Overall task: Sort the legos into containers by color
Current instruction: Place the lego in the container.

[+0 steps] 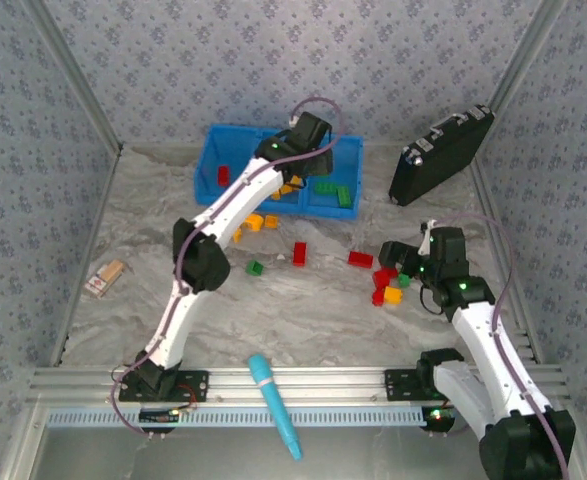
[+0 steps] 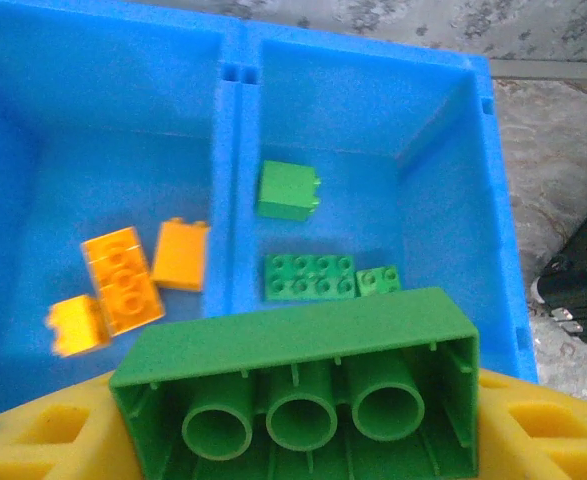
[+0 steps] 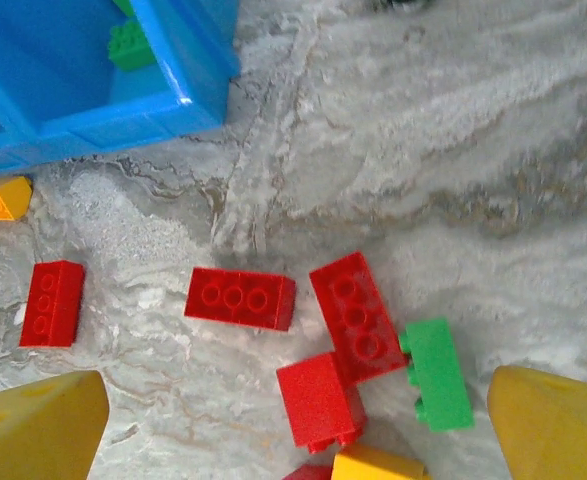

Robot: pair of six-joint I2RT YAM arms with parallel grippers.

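My left gripper hangs over the blue bin, shut on a long green lego whose hollow underside faces the camera. Below it the right container holds three green legos. The middle container holds orange ones, and one red lego lies in the left one. My right gripper stands open above a cluster of red legos, a green one and a yellow one. More loose legos lie on the table: red, green, orange.
A black hard case leans at the back right beside the bin. A cyan pen-like tool lies across the near rail. A small wooden object sits at the left. Patterned walls close in the table on three sides.
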